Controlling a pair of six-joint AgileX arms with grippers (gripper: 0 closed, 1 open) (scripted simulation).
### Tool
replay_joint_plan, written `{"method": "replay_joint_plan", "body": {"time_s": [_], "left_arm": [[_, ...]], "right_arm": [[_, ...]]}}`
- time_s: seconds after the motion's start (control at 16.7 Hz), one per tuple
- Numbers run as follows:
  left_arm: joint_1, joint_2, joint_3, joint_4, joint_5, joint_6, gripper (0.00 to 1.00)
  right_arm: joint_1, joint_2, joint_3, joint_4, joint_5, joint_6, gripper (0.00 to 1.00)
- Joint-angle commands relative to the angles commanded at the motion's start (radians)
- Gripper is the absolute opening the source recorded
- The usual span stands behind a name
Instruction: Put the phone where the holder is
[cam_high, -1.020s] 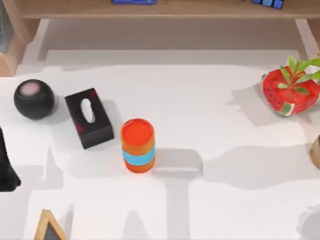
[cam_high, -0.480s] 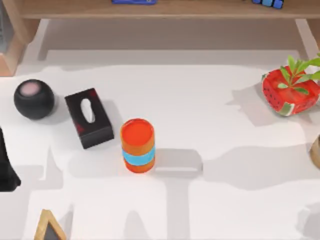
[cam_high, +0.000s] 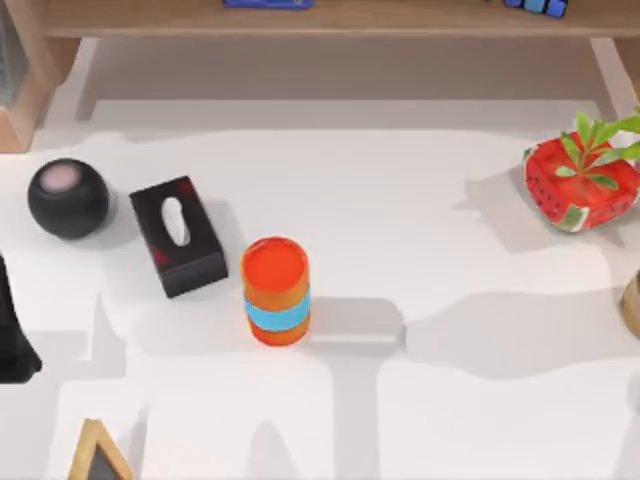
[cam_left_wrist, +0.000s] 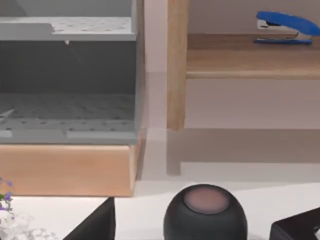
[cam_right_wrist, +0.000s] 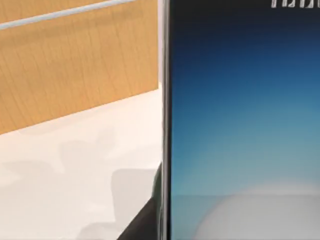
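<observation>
The phone (cam_right_wrist: 240, 125) is very close in the right wrist view, with a dark blue screen, a pale glow low down and a silver rim. A dark part (cam_right_wrist: 142, 225) sits against that rim at table level. Whether my right gripper holds the phone cannot be told. A wooden wedge with a dark face (cam_high: 97, 456) stands at the front left. A brown wooden piece (cam_high: 632, 302) pokes in at the right edge. I cannot tell which of them is the holder. My left arm (cam_high: 12, 335) stays parked at the left edge.
A black ball (cam_high: 67, 198), a black tissue box (cam_high: 177, 236) and an orange can with a blue band (cam_high: 275, 290) stand left of centre. A watermelon planter (cam_high: 582, 184) is at the back right. A wooden shelf (cam_high: 320, 18) with a blue stapler (cam_left_wrist: 286, 28) runs along the back.
A faint grey shadow at the front right corner has slid off toward the right edge. Nothing on the table has moved.
</observation>
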Motion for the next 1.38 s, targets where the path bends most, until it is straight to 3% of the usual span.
{"method": "replay_joint_plan", "body": {"time_s": [0.36, 1.14, 1.38], "left_arm": [[0.0, 0.0, 0.0, 0.0, 0.0, 0.0, 1.0], [0.0, 0.0, 0.0, 0.0, 0.0, 0.0, 1.0], [0.0, 0.0, 0.0, 0.0, 0.0, 0.0, 1.0]], "right_arm": [[0.007, 0.03, 0.01, 0.016, 0.006, -0.003, 0.0], [0.007, 0.03, 0.01, 0.016, 0.006, -0.003, 0.98], [0.007, 0.03, 0.01, 0.016, 0.006, -0.003, 1.0]]}}
